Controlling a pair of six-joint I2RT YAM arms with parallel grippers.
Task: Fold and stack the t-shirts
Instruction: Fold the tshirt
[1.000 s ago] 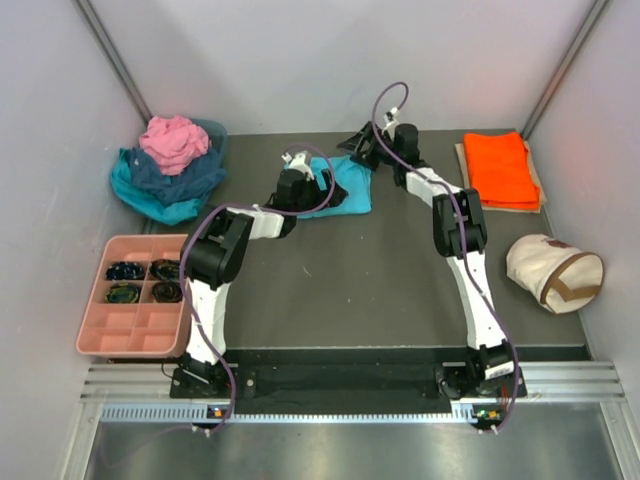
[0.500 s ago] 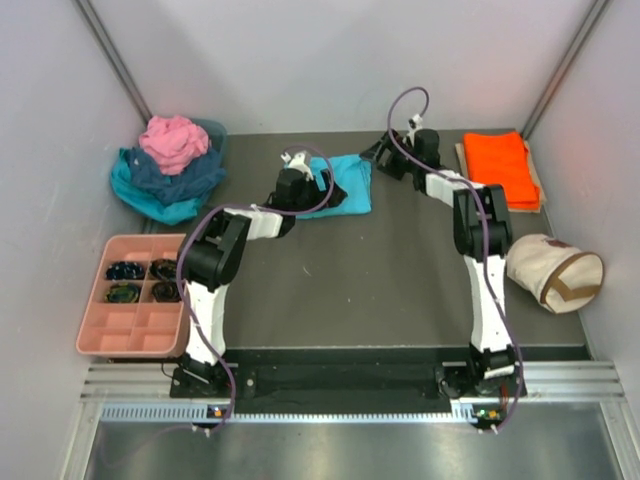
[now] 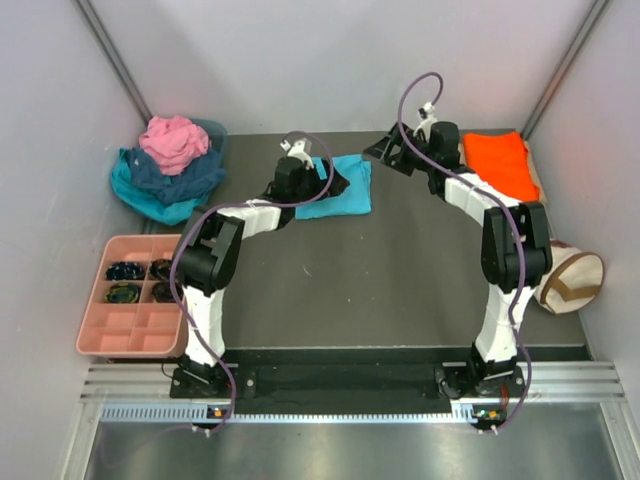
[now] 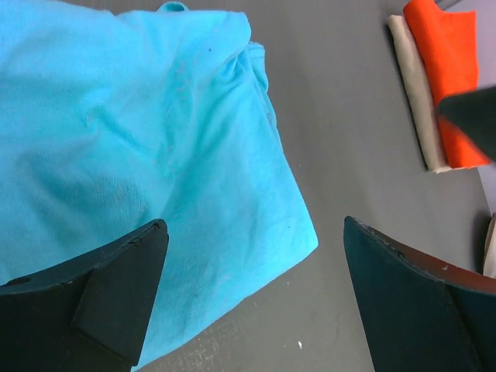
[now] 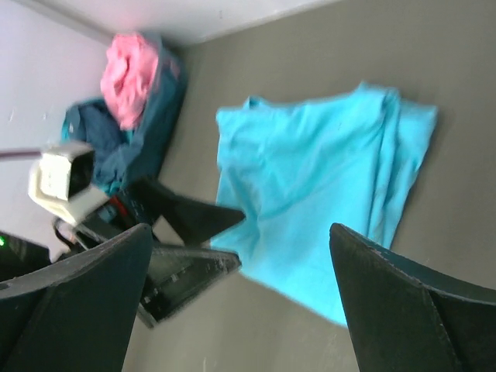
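Now we look down on a dark grey table with white walls around it. Both claws stand wide open and hold nothing.

Our left gripper hovers over the bright turquoise t-shirt. The shirt lies rumpled and partly folded at the far middle of the table. From above, the left wrist hides its left part.

Our right gripper hangs near the shirt's far right corner, off the cloth.

Further right, a folded orange t-shirt rests on a beige layer.

In the far left corner a pink t-shirt tops a heap with a navy t-shirt and a teal t-shirt.

A pink tray sits at near left, with dark items in four compartments.

A cream bag sits at near right, partly hidden by the right arm's elbow.
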